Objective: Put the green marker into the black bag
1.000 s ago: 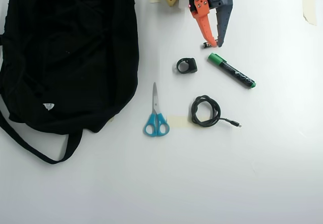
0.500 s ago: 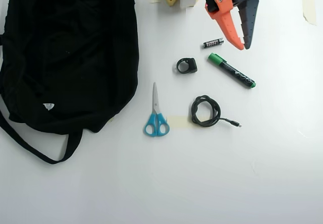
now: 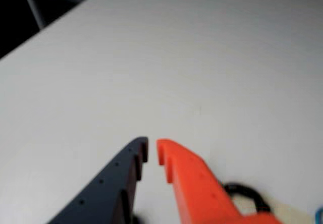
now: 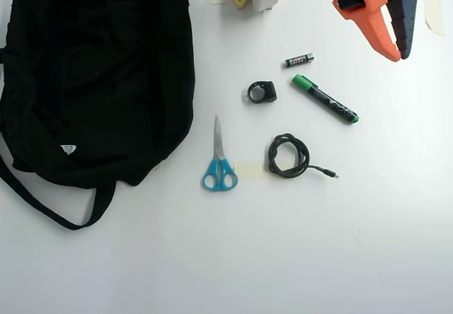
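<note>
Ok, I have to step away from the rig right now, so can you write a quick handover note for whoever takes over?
Gripper: in the overhead view it is at the top right, jaws nearly shut, holding nothing; it is up and to the right of the marker.
Green marker: lies on the table, green cap toward the upper left, between the small battery and the coiled cable.
Black bag: lies at the left of the overhead view, far from the marker.
Done: nothing yet; the marker is not gripped.
Left: open the gripper, grasp the marker, carry it left past the scissors, release it into the bag.
</note>
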### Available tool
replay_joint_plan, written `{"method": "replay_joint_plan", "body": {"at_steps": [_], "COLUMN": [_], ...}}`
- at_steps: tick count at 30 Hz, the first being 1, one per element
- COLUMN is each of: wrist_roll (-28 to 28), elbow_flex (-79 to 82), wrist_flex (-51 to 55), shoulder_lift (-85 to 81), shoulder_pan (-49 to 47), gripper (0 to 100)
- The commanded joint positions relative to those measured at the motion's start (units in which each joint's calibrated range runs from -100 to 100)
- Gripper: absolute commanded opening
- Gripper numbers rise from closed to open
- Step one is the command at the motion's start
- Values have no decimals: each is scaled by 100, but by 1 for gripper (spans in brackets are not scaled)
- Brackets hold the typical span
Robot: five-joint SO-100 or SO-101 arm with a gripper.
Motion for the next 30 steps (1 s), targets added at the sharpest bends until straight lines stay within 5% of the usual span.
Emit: {"method": "replay_joint_plan", "body": {"at_steps": [1,6,23,30], "wrist_roll": [149,967,1051,1638], "elbow_flex": [-571,-472,382,786], "wrist_flex": [959,1889,2665,2665], "shoulder_lift": [22,-69,30,22], "shoulder_pan": [-140,-192,-761,-851], "gripper": [2,2,2,2]}}
